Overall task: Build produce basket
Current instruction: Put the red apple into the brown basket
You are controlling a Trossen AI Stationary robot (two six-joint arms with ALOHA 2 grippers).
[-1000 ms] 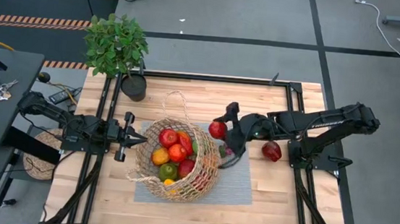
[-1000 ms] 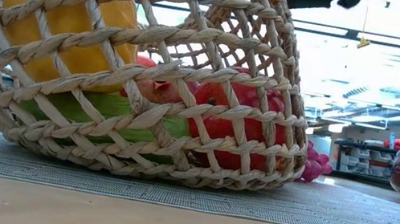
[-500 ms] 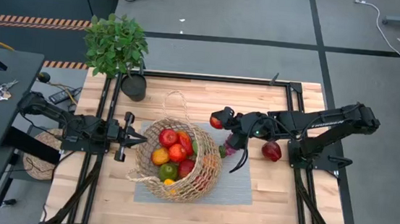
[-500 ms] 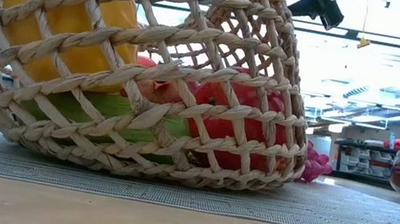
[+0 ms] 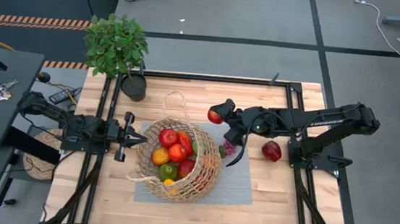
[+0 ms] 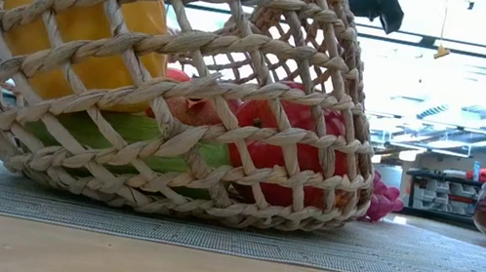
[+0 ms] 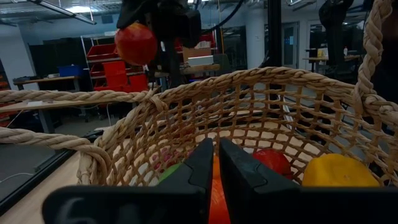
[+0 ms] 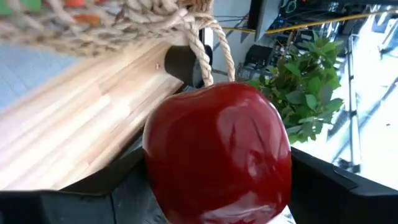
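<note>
The tan wicker basket [image 5: 177, 162] stands on a grey mat [image 5: 240, 188] and holds several red, orange, yellow and green pieces; it also fills the low view [image 6: 161, 93]. My right gripper [image 5: 219, 116] is shut on a red apple [image 5: 215, 116], above the table just beyond the basket's far right rim. My left gripper [image 5: 139, 141] is shut and empty, level at the basket's left rim; whether it touches the rim I cannot tell. A second dark red fruit [image 5: 271, 150] lies on the table to the right. Purple grapes [image 6: 381, 199] lie on the mat beside the basket. My right gripper pinches the red apple's two sides [image 8: 163, 163] between its two fingers, one finger [image 8: 106, 186] on each side. The apple is lifted clear of the table and the basket; it also shows in the left wrist view [image 7: 135, 42].
A leafy potted plant [image 5: 118, 47] stands at the table's far left corner. Black frame rails [image 5: 294, 113] run along the table's sides. Bare wood lies in front of the mat and at the far middle of the table.
My right gripper has carried the red apple toward the table's far edge and a little left, and has turned about its wrist, staying shut on it. The basket and my left gripper have kept still.
</note>
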